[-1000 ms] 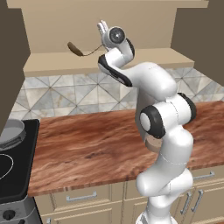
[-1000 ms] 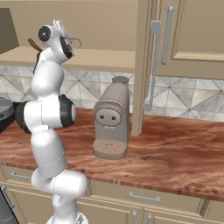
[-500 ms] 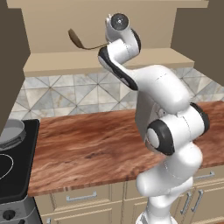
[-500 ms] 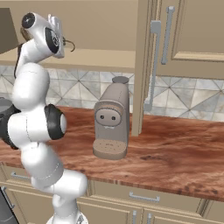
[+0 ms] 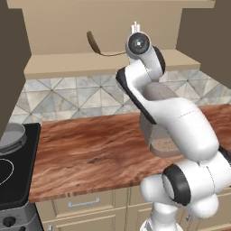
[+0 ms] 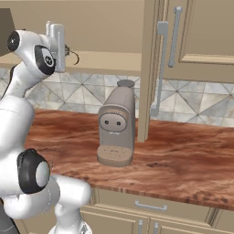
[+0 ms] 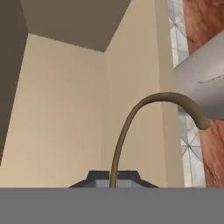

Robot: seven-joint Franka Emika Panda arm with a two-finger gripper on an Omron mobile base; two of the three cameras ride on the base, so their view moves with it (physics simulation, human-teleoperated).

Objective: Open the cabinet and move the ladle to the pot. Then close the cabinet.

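The cabinet (image 5: 113, 67) stands open; its right door (image 6: 147, 68) juts toward me with a long silver handle. A small dark brown ladle (image 5: 93, 41) hangs just above the cabinet's shelf, bowl to the left, thin curved handle running right. My gripper (image 5: 129, 50) is shut on the end of that handle. From the right, the gripper (image 6: 65, 49) holds the curled handle (image 6: 73, 55) at the shelf front. In the hand view the ladle (image 7: 131, 118) arches up from the gripper (image 7: 113, 177). The grey pot (image 5: 11, 136) sits on the stove at the far left.
A tall grey coffee machine (image 6: 116, 128) stands on the wooden counter (image 5: 90, 149) under the cabinet's right edge. A black stove (image 5: 13, 180) lies at the left. Another closed wall cabinet (image 6: 201, 32) is to the right. Drawers run below the counter.
The arm has swung its elbow forward and to the right. The held ladle has shifted slightly right above the shelf. The jaws stay shut on the handle.
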